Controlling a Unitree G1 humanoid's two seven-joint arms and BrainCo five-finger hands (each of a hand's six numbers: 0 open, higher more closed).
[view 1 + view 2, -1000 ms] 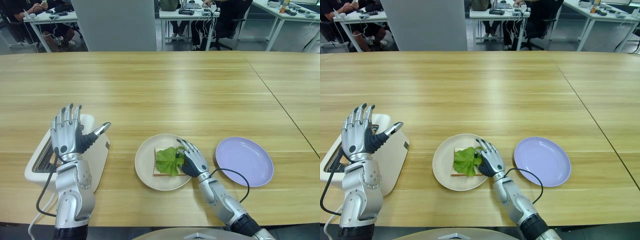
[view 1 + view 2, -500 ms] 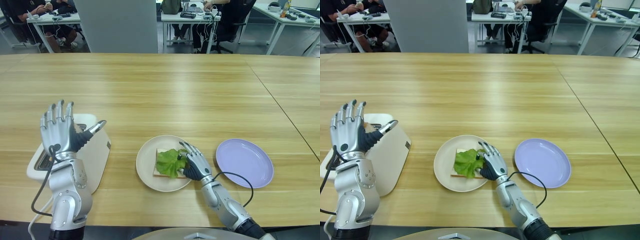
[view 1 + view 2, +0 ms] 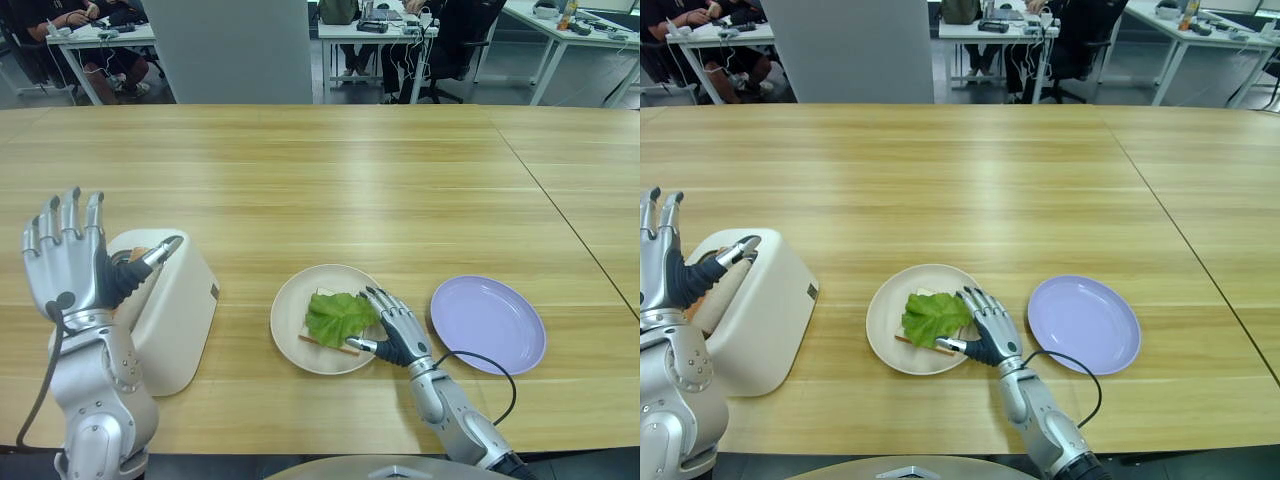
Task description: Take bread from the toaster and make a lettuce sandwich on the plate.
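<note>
Metal left hand (image 3: pixel 65 250) is raised by the toaster (image 3: pixel 175 310), fingers spread wide and empty. Right hand (image 3: pixel 395 335) hovers loosely open just above the plate (image 3: pixel 285 320) rim, thumb at the bread (image 3: pixel 320 341) under the lettuce (image 3: pixel 338 315). Toast is probably light, stiff and crumbly, so pinch its edges; limp lettuce slides.

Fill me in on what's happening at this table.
The robot is partway through a lettuce sandwich. One bread slice lies on the cream plate with a lettuce leaf on it and no top slice yet. The right hand hovers, fingers spread, just above the right edge of the bread and lettuce. The left hand is raised, open, over the toaster. A purple plate sits to the right.
</note>
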